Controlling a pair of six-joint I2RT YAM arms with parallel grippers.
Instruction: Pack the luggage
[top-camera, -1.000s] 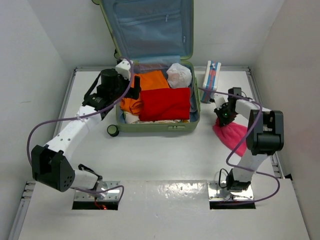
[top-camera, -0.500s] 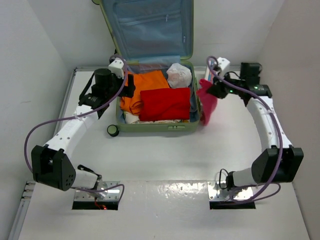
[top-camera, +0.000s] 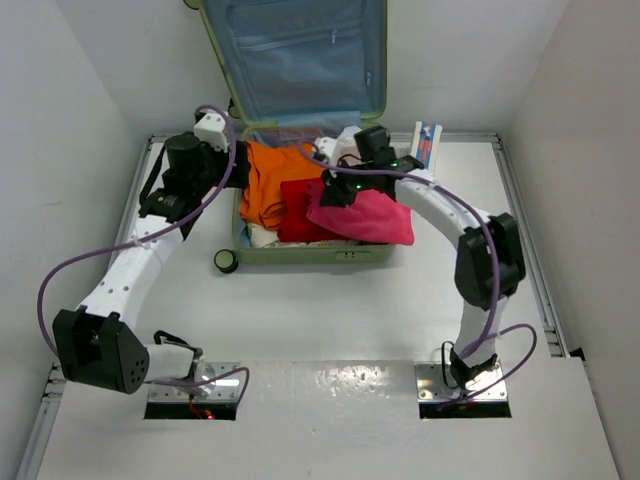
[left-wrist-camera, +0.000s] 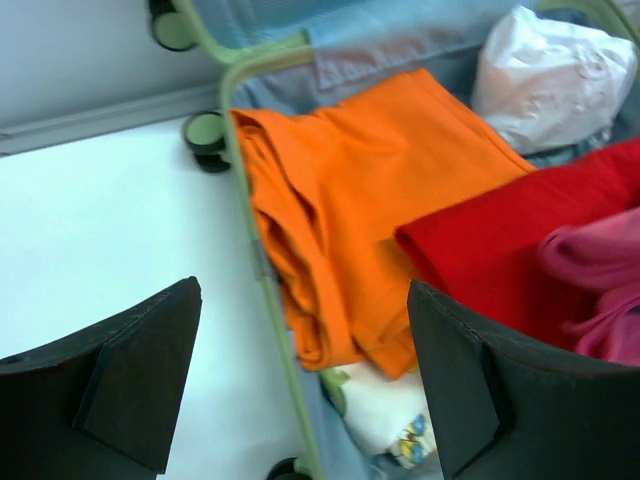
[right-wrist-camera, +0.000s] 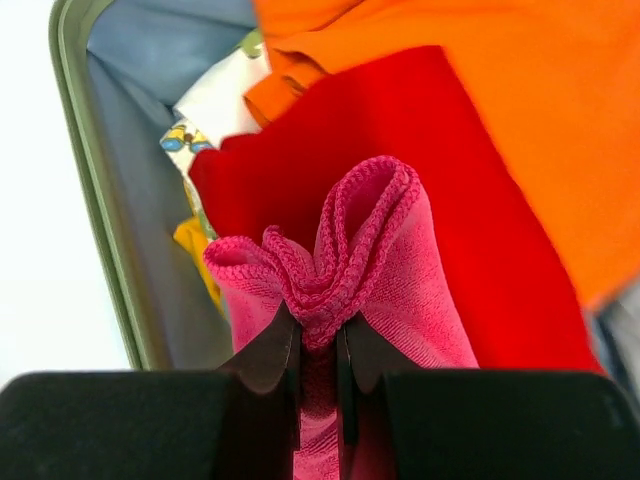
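Note:
The light-green luggage (top-camera: 300, 256) lies open at the back, its blue-lined lid up against the wall. Inside lie an orange garment (top-camera: 268, 180), a red garment (top-camera: 298, 195) and a white bag (left-wrist-camera: 555, 75). My right gripper (top-camera: 335, 190) is shut on a pink cloth (top-camera: 370, 218) and holds it over the red garment; the cloth bunches between the fingers in the right wrist view (right-wrist-camera: 345, 275). My left gripper (top-camera: 228, 172) is open and empty, above the luggage's left rim (left-wrist-camera: 262, 290) beside the orange garment (left-wrist-camera: 370, 190).
A white and blue package (top-camera: 425, 143) stands on the table right of the luggage. A black wheel (top-camera: 226, 261) sticks out at the luggage's front left. White walls close in the table on both sides.
My right gripper picked the pink cloth up off the table at the right and carried it left over the luggage. My left gripper drew back to the left rim.

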